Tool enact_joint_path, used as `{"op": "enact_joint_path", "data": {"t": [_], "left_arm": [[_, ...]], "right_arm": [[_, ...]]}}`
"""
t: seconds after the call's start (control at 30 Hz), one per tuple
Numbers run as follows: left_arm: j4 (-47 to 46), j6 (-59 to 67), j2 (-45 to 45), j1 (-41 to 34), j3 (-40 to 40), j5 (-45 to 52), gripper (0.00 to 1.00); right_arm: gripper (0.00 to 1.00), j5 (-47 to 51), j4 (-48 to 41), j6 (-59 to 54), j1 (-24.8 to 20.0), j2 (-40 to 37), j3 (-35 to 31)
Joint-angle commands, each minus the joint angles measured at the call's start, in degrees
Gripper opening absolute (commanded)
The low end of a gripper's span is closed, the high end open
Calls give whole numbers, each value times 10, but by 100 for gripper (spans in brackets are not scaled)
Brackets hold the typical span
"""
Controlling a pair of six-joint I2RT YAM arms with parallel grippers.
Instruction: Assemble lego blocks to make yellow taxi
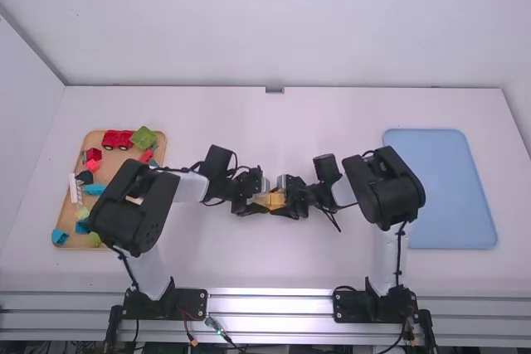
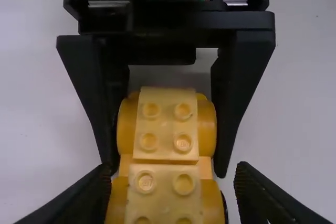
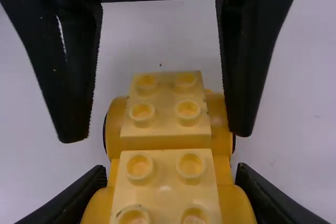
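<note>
The yellow taxi body [image 1: 270, 201] is near the table's middle between my two grippers, its studded bricks [image 2: 165, 129] flanked by yellow round-edged wheel pieces. My left gripper [image 1: 254, 196] stands open around one end; in the left wrist view, this gripper [image 2: 172, 170] has a narrow gap beside the bricks. From the other side, my right gripper [image 1: 290, 196] is shut on the body. In the right wrist view the right gripper [image 3: 170, 172] has the near wheel pieces between its fingers, and the brick row [image 3: 165, 111] extends toward the left gripper's parted fingers. The underside is hidden.
At the left, a wooden tray [image 1: 104, 172] holds a red toy car [image 1: 117, 139], a green block [image 1: 143, 138] and several other coloured pieces, partly under the left arm. A blue mat [image 1: 448, 188] lies at the right, beside the right arm.
</note>
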Motion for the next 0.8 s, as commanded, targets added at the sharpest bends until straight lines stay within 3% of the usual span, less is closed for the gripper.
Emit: {"op": "enact_joint_path", "data": {"t": [0.0,0.13,0.23,0.3,0.33,0.37,0.77], "left_arm": [[-19,-2,-39,3,18,12,66],[-56,-2,-83,14,31,11,68],[-66,-2,-101,14,31,9,59],[-73,-2,-103,13,31,-1,22],[-75,-2,-103,13,30,-6,16],[-89,-2,-102,14,27,-26,2],[-72,-18,-75,10,-5,-21,2]], "right_arm": [[40,-10,1,0,2,10,10],[40,-10,1,0,2,10,10],[40,-9,0,0,2,10,10],[40,-10,1,0,2,10,10],[40,-10,1,0,2,10,10],[40,-10,1,0,2,10,10],[40,-12,0,1,2,10,10]]}}
